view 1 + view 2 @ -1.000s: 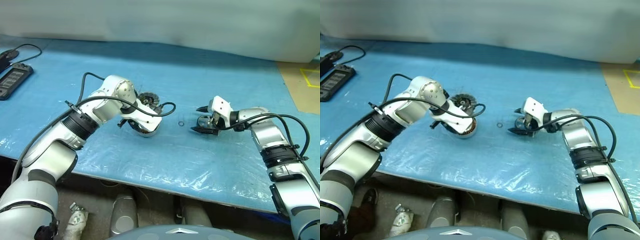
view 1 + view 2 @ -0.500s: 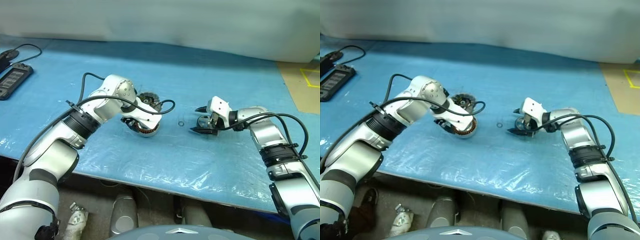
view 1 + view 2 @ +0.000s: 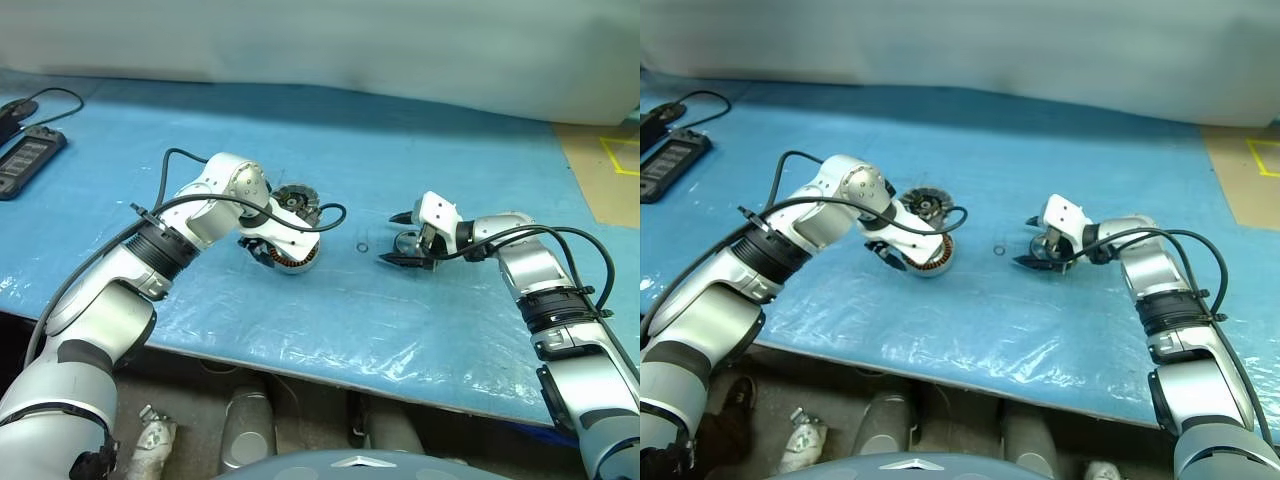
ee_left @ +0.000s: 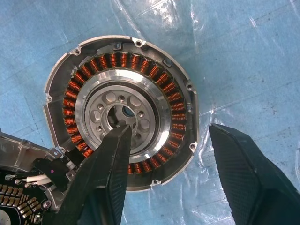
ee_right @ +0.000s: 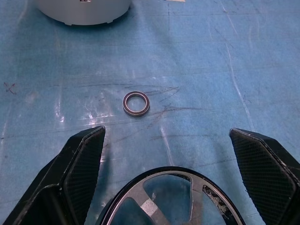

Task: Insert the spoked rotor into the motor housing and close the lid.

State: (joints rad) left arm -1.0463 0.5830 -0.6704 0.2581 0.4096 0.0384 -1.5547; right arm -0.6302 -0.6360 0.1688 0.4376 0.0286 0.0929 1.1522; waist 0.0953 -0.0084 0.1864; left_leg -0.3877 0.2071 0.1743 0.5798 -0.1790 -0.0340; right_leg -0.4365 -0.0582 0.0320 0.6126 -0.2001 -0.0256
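A blue table cover (image 3: 380,150) carried everything. The motor housing (image 4: 123,110) lay flat on it under the left gripper (image 4: 168,154), whose jaws stood open, gripping nothing, one finger over its silver centre. The right gripper (image 5: 168,183) also stood open, jaws either side of the spoked rotor (image 5: 171,199). Just beyond that lay a small black ring (image 5: 136,103).

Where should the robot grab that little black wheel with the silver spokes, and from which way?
Probably by its black rim, on two opposite sides, coming down from above. The spoked rotor lies flat on the blue table, so only its rim gives the fingers something to pinch. The right gripper already stands open, one finger on each side of it.
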